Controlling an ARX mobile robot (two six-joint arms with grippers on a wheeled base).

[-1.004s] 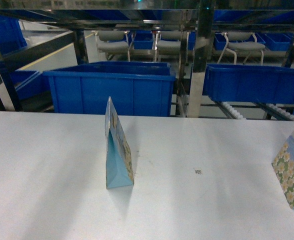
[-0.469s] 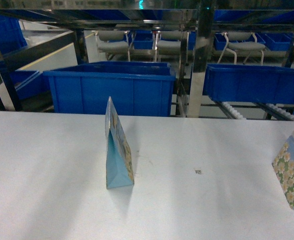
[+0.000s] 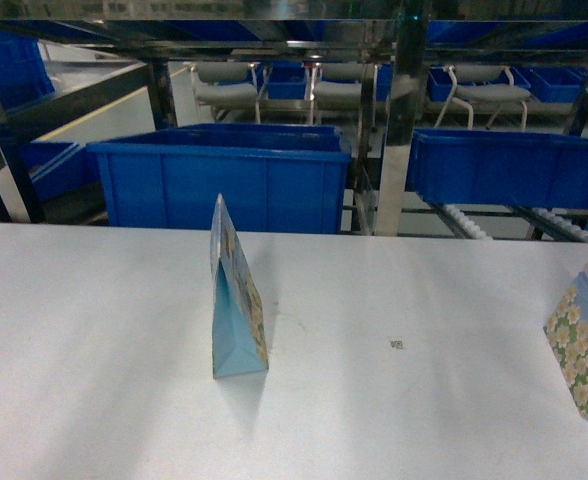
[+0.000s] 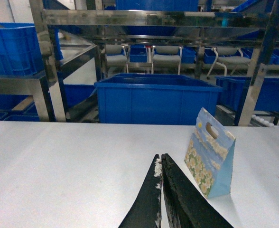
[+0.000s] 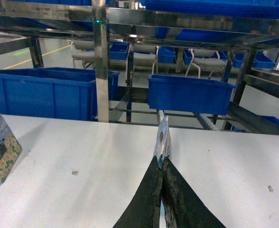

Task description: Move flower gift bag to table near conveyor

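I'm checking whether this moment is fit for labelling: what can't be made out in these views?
- Head view: the right gift bag is cut off by the frame edge; neither pincer shows.
- Right wrist view: the right pincer hides all but the top of the bag it pinches.
- Left wrist view: the left pincer is shut and its base is cropped.
- The dark speck on the table is too small to identify.
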